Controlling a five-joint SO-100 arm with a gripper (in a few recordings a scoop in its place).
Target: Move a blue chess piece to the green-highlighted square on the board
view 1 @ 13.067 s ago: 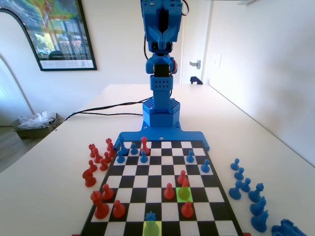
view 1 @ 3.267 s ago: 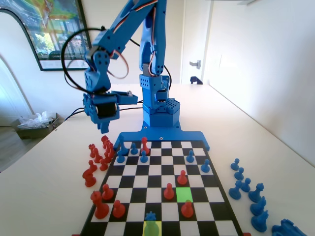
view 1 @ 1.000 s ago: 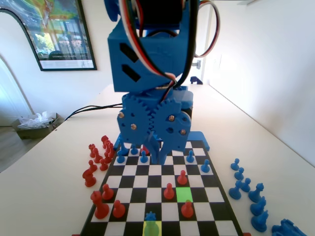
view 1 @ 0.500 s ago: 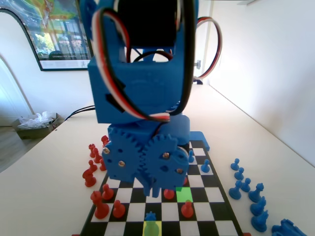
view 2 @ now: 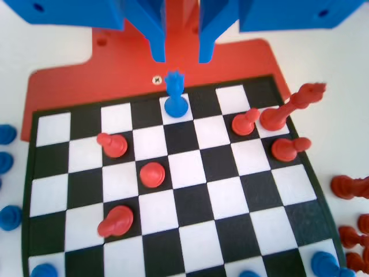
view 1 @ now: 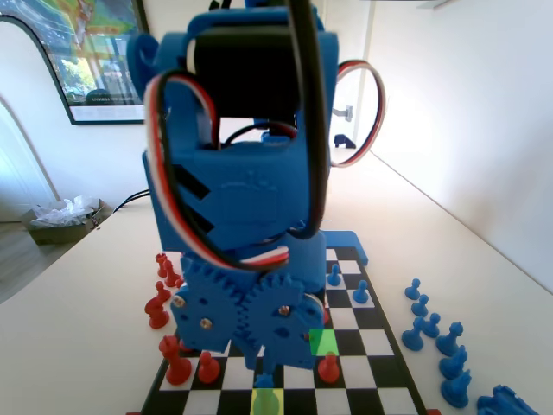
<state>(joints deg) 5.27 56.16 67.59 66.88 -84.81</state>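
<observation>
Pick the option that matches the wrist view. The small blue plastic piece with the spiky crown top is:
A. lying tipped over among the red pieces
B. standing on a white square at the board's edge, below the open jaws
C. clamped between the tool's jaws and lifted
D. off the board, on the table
B: the small blue plastic piece with the spiky crown top stands upright on a white edge square, with the tool open just above it, jaws apart and not touching it.

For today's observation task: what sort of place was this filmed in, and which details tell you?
Probably a room in a home or office: a framed poster on the white wall, a door handle, and a plain white table carrying the board.
</observation>
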